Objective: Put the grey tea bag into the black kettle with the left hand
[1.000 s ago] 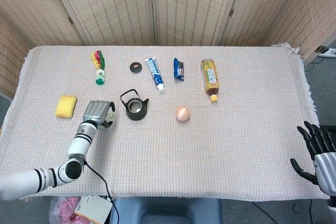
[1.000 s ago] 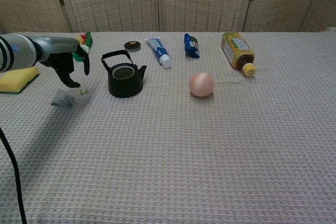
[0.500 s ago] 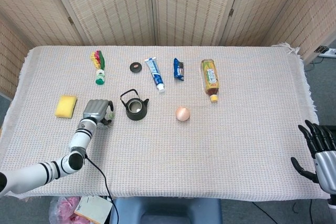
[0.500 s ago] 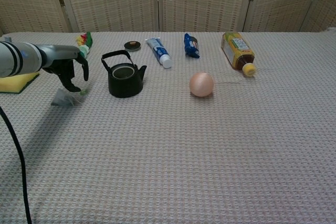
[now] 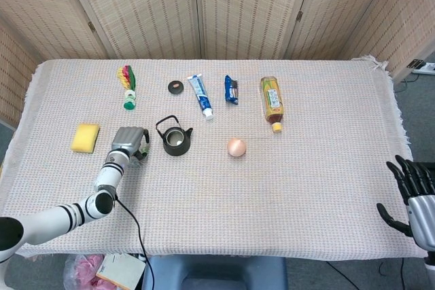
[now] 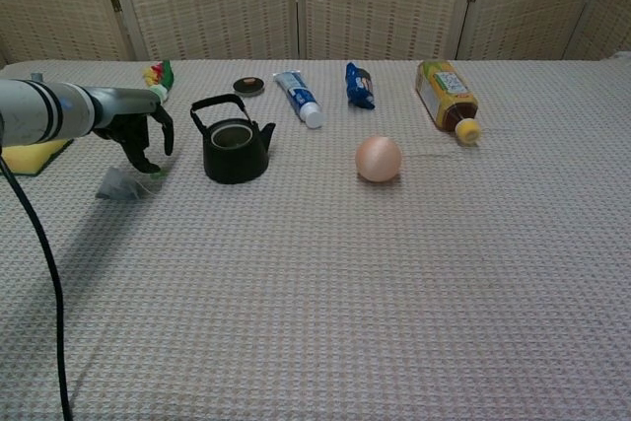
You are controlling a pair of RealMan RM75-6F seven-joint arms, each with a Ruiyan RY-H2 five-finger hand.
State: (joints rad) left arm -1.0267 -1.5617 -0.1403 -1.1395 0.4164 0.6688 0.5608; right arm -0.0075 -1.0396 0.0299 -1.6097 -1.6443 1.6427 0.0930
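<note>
The grey tea bag (image 6: 120, 184) lies flat on the cloth, its small green tag (image 6: 156, 175) just to its right. My left hand (image 6: 138, 130) hangs over it with fingers curved down and apart, one fingertip (image 6: 150, 166) reaching the tag. In the head view the left hand (image 5: 129, 142) partly covers the tea bag. The black kettle (image 6: 233, 148) stands upright and lidless to the right of that hand; the head view looks into the kettle (image 5: 175, 139). Open and empty, my right hand (image 5: 411, 195) stays off the table's right edge.
A yellow sponge (image 5: 85, 137) lies left of the left hand. Along the back are a colourful packet (image 5: 127, 85), the kettle lid (image 5: 176, 87), a toothpaste tube (image 5: 201, 95), a blue packet (image 5: 232, 89) and a bottle (image 5: 272, 102). A peach ball (image 5: 236, 147) sits right of the kettle.
My left hand has sunk lower, bringing its fingertips down to the green tag. The tea bag has stayed where it was, and the right hand has not moved.
</note>
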